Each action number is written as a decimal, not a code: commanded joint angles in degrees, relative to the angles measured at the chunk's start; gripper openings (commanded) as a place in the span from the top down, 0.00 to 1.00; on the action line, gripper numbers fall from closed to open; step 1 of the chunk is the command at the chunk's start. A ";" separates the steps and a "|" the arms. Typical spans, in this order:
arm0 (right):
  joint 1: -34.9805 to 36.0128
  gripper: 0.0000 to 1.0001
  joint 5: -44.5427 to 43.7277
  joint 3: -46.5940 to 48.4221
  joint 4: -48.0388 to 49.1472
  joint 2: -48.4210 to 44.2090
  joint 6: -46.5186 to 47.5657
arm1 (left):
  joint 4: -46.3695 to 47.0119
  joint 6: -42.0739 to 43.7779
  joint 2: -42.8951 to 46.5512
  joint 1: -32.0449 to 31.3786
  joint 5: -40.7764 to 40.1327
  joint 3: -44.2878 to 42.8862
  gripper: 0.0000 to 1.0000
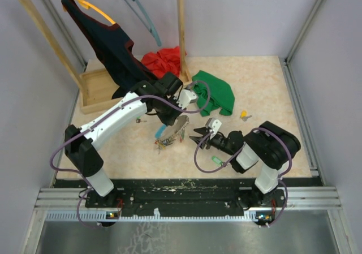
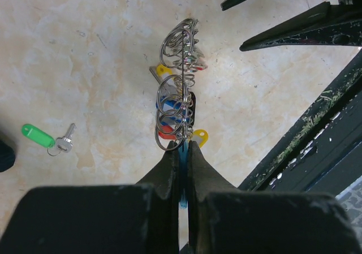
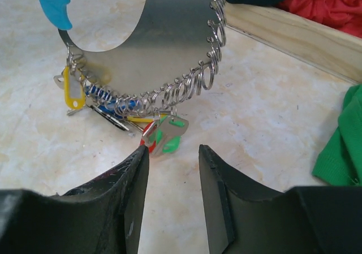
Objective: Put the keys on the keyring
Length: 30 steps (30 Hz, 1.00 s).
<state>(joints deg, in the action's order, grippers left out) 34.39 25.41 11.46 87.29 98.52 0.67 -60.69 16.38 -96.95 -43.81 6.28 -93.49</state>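
Note:
My left gripper (image 1: pixel 168 124) (image 2: pixel 182 147) is shut on the light-blue segment (image 2: pixel 184 158) of the keyring (image 1: pixel 172 132) and holds it upright, with its key cluster hanging above the table. In the right wrist view the keyring (image 3: pixel 164 33) is a curved silver band carrying many small rings and coloured tags, with the blue segment (image 3: pixel 56 2) at top left. My right gripper (image 1: pixel 195 136) (image 3: pixel 172 158) is open and empty. Its tips are just short of a green-tagged key (image 3: pixel 167 138) hanging from the ring. A loose green-tagged key (image 1: pixel 216 160) (image 2: pixel 38 136) and a loose yellow-tagged key (image 1: pixel 244 116) lie on the table.
A wooden rack (image 1: pixel 102 90) with a black garment on an orange hanger stands at the back left. A red cloth (image 1: pixel 164 61) and a green cloth (image 1: pixel 215 93) lie behind the grippers. The black front rail (image 2: pixel 317 135) is close by.

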 commanded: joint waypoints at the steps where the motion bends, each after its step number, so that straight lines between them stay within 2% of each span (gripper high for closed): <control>1: 2.15 0.60 -3.11 0.24 11.56 1.18 6.28 | -2.07 0.80 -0.18 -0.54 -0.68 -1.85 1.00; 11: 5.56 0.66 -6.55 0.84 11.68 2.56 12.34 | -1.63 1.20 0.39 -1.19 1.01 -1.35 1.00; 30: 5.69 0.74 -4.74 3.52 11.68 3.43 11.31 | -1.41 1.82 0.54 -1.71 3.06 -1.18 1.00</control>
<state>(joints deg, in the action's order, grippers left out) 39.38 19.99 13.30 88.77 101.49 11.94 -61.95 17.02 -97.21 -45.04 8.05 -93.51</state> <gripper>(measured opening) 0.271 0.032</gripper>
